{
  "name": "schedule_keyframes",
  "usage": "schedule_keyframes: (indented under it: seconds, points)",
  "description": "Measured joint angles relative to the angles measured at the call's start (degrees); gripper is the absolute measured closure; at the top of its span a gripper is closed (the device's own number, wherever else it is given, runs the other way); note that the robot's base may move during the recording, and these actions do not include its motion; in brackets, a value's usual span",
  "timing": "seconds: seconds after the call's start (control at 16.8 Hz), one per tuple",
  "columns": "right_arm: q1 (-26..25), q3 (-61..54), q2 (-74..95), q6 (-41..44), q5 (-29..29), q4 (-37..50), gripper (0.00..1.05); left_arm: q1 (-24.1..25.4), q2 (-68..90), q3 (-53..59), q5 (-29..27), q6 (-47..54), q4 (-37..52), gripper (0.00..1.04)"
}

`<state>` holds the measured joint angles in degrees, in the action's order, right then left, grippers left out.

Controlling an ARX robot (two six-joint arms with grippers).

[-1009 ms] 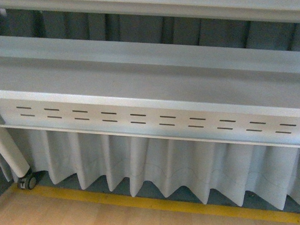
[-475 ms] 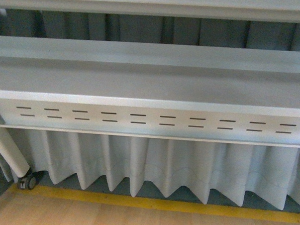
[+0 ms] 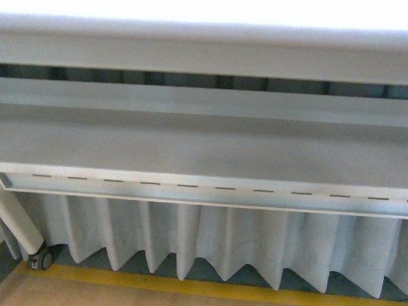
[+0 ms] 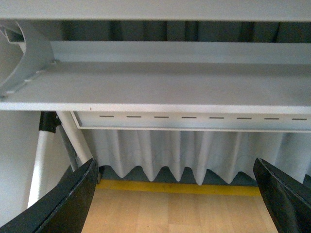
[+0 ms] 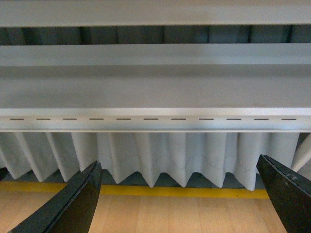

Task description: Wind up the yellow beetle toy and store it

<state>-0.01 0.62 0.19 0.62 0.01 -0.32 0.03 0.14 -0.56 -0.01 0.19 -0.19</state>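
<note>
The yellow beetle toy is out of view in every frame. My left gripper is open and empty, its black fingers spread wide over a wooden floor. My right gripper is open and empty too, its black fingers wide apart over the same floor. Neither gripper nor arm shows in the front view. All three views look at the underside and edge of a grey metal table frame.
A grey slotted table beam runs across the front view, also in the left wrist view and right wrist view. A white pleated curtain hangs behind. A yellow floor stripe, a white leg and a caster stand low left.
The front view has shifted: the table beam now sits lower in the picture and looks thinner, and a bright band fills the top edge.
</note>
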Motion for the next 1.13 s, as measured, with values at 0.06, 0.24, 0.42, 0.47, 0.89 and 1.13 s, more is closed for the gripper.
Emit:
schedule_keyframes:
  seconds: [0.06,0.24,0.42,0.47,0.89,1.13]
  points:
    - [0.0,0.0,0.0,0.0,0.0,0.0,0.07,0.0,0.0,0.0,0.0,0.0,-0.1,0.07]
    - [0.0,0.0,0.0,0.0,0.0,0.1,0.07,0.0,0.0,0.0,0.0,0.0,-0.1,0.07]
    - [0.0,0.0,0.0,0.0,0.0,0.1,0.07,0.0,0.0,0.0,0.0,0.0,0.0,0.07]
    - [0.0,0.0,0.0,0.0,0.0,0.1,0.07,0.0,0.0,0.0,0.1,0.0,0.0,0.07]
    - [0.0,0.0,0.0,0.0,0.0,0.1,0.07,0.0,0.0,0.0,0.0,0.0,0.0,0.07]
    - [0.0,0.0,0.0,0.0,0.0,0.2,0.07,0.0,0.0,0.0,-0.1,-0.1,0.0,0.07]
